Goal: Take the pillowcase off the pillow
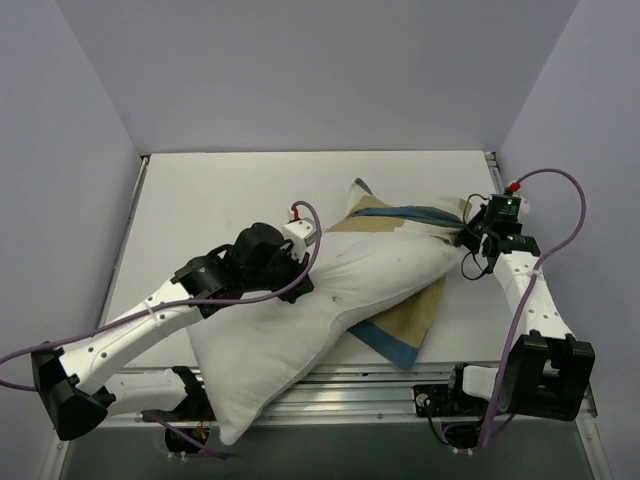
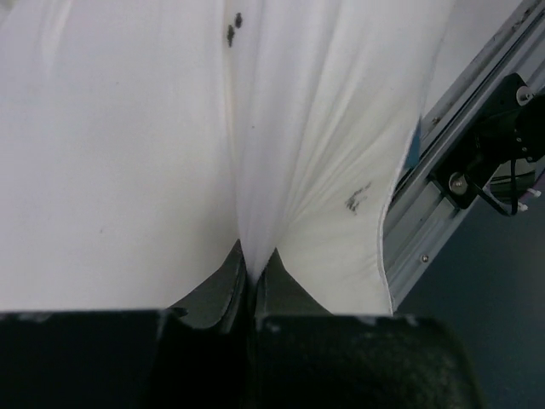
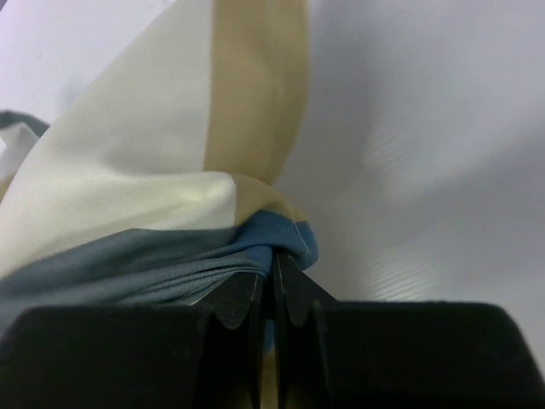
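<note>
The plain white pillow lies slantwise across the table, its lower end over the near edge. The blue, tan and cream pillowcase lies behind its bare right end and trails under it at the right. My left gripper is shut on a pinched fold of the white pillow, as the left wrist view shows. My right gripper is shut on a bunched blue edge of the pillowcase at the far right; its jaws stand closed on the cloth.
The white table has grey walls on three sides. A metal rail runs along the near edge, also seen in the left wrist view. Purple cables loop off both arms.
</note>
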